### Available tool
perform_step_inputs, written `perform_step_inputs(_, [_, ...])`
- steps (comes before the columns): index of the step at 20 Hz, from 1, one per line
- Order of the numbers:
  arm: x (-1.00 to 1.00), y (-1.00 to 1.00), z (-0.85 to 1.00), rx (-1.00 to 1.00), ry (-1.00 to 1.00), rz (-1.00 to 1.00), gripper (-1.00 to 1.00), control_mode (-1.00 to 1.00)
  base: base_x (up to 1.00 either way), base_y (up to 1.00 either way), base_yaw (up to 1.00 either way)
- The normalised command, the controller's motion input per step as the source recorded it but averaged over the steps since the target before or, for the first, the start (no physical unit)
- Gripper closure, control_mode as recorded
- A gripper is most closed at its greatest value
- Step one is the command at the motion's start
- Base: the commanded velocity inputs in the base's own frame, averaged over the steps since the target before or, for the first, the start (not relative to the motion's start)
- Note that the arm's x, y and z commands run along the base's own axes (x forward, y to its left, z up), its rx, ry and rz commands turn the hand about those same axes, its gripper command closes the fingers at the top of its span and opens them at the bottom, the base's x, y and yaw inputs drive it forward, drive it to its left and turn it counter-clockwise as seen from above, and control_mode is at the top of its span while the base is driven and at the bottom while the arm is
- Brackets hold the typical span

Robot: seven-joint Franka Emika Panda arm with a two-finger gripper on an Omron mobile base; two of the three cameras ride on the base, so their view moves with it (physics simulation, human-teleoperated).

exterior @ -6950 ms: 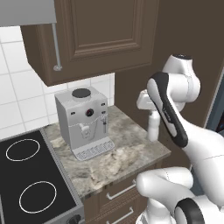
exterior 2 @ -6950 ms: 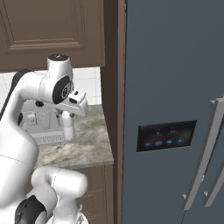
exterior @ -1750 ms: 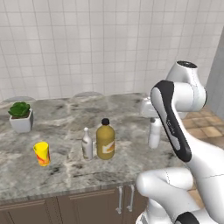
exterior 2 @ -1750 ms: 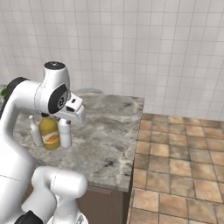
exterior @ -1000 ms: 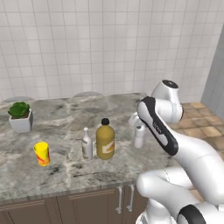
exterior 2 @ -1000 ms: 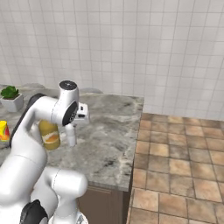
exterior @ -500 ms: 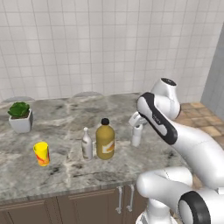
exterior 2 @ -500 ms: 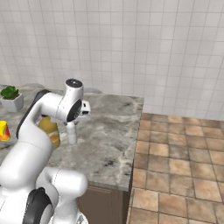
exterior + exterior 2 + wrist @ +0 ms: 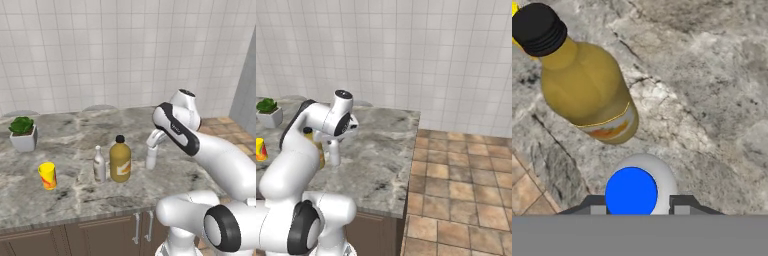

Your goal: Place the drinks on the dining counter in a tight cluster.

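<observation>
My gripper (image 9: 151, 149) is shut on the small white bottle (image 9: 150, 161) with the blue cap (image 9: 631, 192), holding it upright low over the dining counter (image 9: 75, 195). I cannot tell whether its base touches the stone. A short gap to its left stands the orange-yellow jug (image 9: 120, 161) with a black cap, and the slim beige-white bottle (image 9: 99, 165) stands right beside the jug. In the hand view the jug (image 9: 587, 95) lies just beyond the white bottle (image 9: 657, 172), between my fingertips (image 9: 684, 204). From the right base view my arm partly hides the jug (image 9: 320, 152).
A short yellow cup (image 9: 47, 175) stands left of the bottles, and a potted plant (image 9: 22, 132) sits at the back left. The counter ends at its right edge (image 9: 408, 165) over a brown tiled floor (image 9: 466, 190). White wall tiles back the counter.
The base has driven from the coffee machine counter to this one. Over the last second my gripper has carried the white bottle a little left, closer to the jug.
</observation>
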Motion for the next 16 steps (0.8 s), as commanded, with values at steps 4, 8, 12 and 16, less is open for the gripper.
perform_step_inputs(4, [0.0, 0.19, -0.22, 0.0, 0.0, 0.19, 1.0, -1.0, 0.0, 0.0, 0.0])
perform_step_inputs(8, [0.06, 0.07, -0.07, 0.0, 0.0, 0.11, 1.0, -1.0, 0.0, 0.0, 0.0])
perform_step_inputs(12, [0.28, 0.0, -0.05, 0.0, -0.01, 0.01, 1.0, -1.0, 0.0, 0.0, 0.0])
perform_step_inputs(16, [0.35, 0.08, -0.13, 0.0, 0.0, 0.0, 1.0, -1.0, 0.0, 0.0, 0.0])
